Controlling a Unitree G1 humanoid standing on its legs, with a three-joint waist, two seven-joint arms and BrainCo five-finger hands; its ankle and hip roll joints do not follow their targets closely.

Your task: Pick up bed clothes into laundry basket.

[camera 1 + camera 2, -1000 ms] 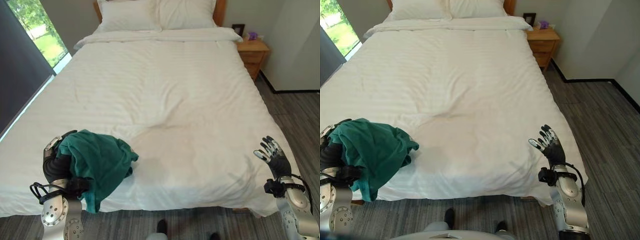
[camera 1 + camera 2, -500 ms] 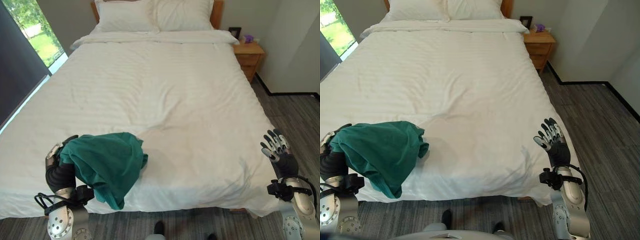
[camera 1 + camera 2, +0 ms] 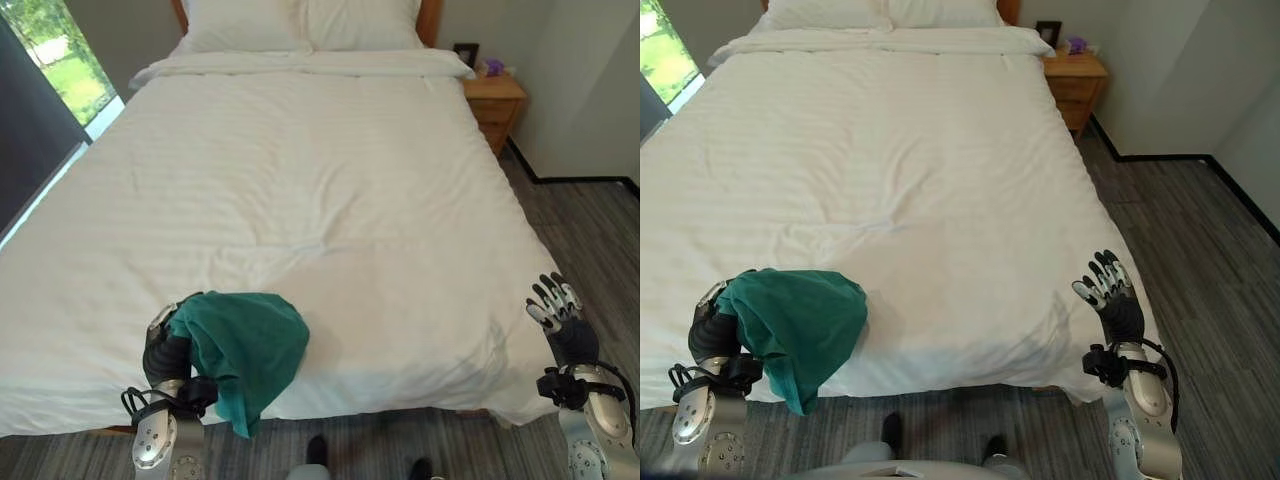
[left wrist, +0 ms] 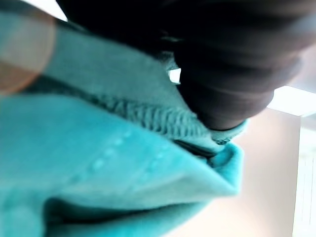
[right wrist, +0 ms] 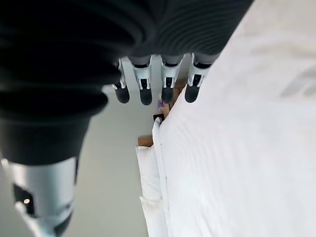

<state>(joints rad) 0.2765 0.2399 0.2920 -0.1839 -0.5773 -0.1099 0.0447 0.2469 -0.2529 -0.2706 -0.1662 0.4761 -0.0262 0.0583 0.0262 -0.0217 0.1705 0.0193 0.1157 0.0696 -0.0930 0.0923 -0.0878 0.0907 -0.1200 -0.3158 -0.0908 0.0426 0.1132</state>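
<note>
A dark green garment (image 3: 247,345) hangs bunched from my left hand (image 3: 160,348) over the foot edge of the white bed (image 3: 320,180), its loose end dangling below the mattress edge. Its knit hem (image 4: 148,116) lies pressed against the hand's dark cover in the left wrist view. The cloth covers most of the hand. My right hand (image 3: 558,318) stands upright beside the bed's right foot corner, fingers (image 5: 146,89) straight and holding nothing, apart from the garment.
Two white pillows (image 3: 300,25) lie at the headboard. A wooden nightstand (image 3: 495,95) stands at the far right of the bed. A window (image 3: 55,60) runs along the left. Grey floor (image 3: 1200,230) stretches right of the bed.
The camera has shifted. My left hand has carried the green garment to the right along the foot edge, and the cloth hangs more bunched. My right hand sits a little higher.
</note>
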